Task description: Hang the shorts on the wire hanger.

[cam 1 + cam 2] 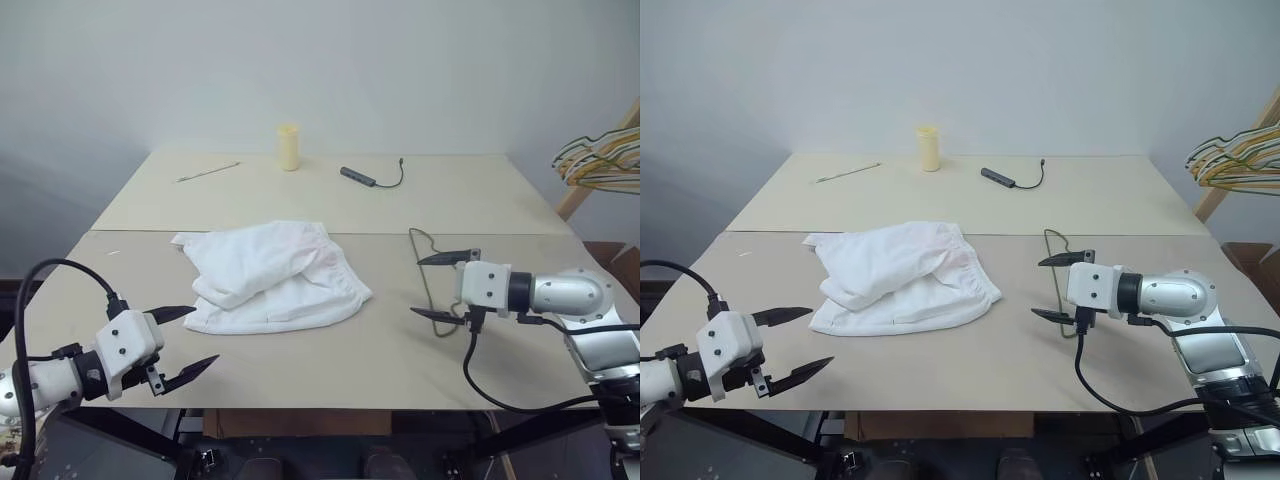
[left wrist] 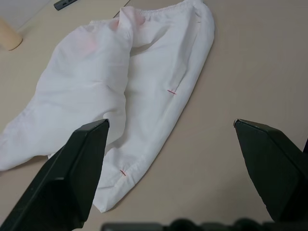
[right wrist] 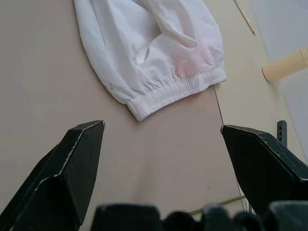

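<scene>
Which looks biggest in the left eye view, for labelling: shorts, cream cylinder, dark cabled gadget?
1. shorts
2 and 3. cylinder and gadget: alike in extent, both far from the camera, so unranked.

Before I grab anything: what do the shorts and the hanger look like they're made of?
Shorts: thin white woven cloth, matte; it lies rumpled in soft folds with a gathered elastic waistband. Hanger: thin dark wire, probably metal, judging by its fine, stiffly bent outline.

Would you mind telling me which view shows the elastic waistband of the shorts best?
The right wrist view: the shorts show their gathered waistband as a ribbed edge. The left wrist view catches it at the far end; both head views show crumpled cloth.
</scene>
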You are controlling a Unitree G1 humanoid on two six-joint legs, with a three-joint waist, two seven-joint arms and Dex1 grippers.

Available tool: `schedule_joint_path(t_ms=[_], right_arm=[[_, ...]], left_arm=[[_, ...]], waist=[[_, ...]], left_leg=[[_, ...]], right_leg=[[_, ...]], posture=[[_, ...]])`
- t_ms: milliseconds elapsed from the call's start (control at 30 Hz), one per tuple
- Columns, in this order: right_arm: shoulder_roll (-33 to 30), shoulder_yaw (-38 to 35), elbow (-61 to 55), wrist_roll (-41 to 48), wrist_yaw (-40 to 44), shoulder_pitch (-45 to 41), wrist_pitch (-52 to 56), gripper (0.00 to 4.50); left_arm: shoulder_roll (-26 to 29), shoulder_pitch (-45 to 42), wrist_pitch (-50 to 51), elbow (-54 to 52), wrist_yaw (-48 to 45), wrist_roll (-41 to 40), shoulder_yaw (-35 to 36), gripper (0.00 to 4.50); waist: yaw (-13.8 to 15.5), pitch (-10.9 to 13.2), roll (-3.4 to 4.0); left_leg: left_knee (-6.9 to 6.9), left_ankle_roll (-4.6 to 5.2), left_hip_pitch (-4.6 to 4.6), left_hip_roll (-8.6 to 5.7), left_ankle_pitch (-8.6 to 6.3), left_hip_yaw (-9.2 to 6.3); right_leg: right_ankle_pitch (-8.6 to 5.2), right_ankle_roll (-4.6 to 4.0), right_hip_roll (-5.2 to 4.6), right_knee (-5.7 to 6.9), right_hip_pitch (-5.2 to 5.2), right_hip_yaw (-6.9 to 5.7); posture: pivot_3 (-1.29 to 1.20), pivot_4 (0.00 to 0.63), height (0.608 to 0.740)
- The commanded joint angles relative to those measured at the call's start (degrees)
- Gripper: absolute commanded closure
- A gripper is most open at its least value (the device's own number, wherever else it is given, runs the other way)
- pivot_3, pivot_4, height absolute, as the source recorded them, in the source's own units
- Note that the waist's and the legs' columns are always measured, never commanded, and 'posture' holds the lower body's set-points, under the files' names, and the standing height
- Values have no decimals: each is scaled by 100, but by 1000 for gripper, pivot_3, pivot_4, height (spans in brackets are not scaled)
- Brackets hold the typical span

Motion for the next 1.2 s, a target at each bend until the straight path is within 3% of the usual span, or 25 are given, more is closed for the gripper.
schedule_joint_path(t_ms=[33,367,667,1000,1133,1200], right_arm=[[-39,-165,-89,23,-56,-94,-69,9],[-29,-138,-83,-24,-92,-107,-99,9],[-10,-22,-9,-167,-64,-378,-70,9],[29,-65,-486,-126,-191,61,166,9],[53,-57,-577,-142,-213,93,248,9],[64,-23,-608,-180,-220,115,250,9]], left_arm=[[31,-47,-53,-54,-51,-153,112,0],[37,-190,27,3,189,9,-1,0],[332,-380,-695,919,154,1024,-577,0],[787,-1835,-1362,2619,21,1790,-1518,0],[502,-2420,-985,3324,-404,1193,-1674,0],[471,-2654,-1092,3820,-491,1411,-1934,0]], waist=[[0,0,0],[-3,0,0],[-18,0,1],[-23,0,1],[-80,0,2],[-118,0,2]], left_leg=[[0,0,0,0,0,0],[0,0,-1,0,0,0],[-1,0,2,0,0,1],[-1,0,-5,-1,0,2],[-1,0,-2,0,0,2],[-1,0,-4,-1,0,1]], right_leg=[[0,0,0,0,0,0],[0,0,0,-1,0,0],[0,-1,1,0,-1,1],[0,0,-1,0,-5,-3],[1,0,1,4,-5,-2],[1,1,0,3,-4,-2]], posture=[[1,0,740],[-9,0,740],[-30,0,740],[-53,0,740],[-58,0,740],[-63,0,740]])
